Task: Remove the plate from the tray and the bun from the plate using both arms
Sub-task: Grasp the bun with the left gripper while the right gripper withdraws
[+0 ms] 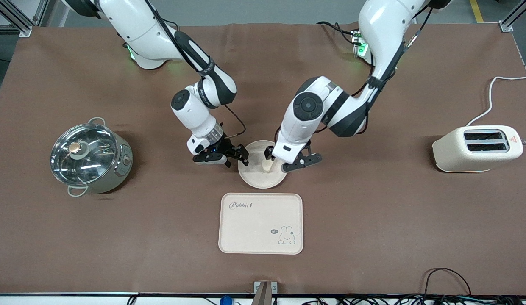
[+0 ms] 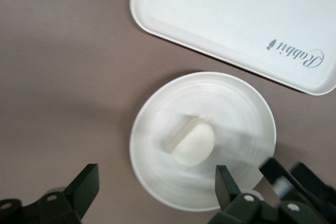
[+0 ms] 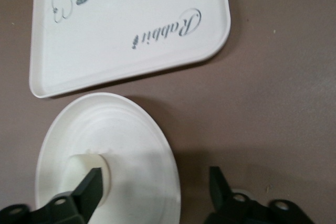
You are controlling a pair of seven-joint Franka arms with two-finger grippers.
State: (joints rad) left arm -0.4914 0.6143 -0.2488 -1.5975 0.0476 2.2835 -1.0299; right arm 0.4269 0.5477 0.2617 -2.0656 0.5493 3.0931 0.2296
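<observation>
Now both grippers spread, left gripper (image 1: 274,164) over bun (image 1: 267,166) on plate (image 1: 256,178), right gripper (image 1: 235,160) at plate's rim, tray (image 1: 261,223) marked "Rabbit" just beside plate, nearer the camera.

In the front view the left pincer (image 1: 274,163) covers part of the bun (image 1: 267,166) and the plate (image 1: 258,178). Both wrist views crop the tray (image 2: 220,30) at their edges.

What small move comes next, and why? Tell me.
Probably lower the left gripper and close it on the bun. The plate already sits on the table off the tray, the bun still lies on it, and both grippers, the right gripper included, stand open.
</observation>
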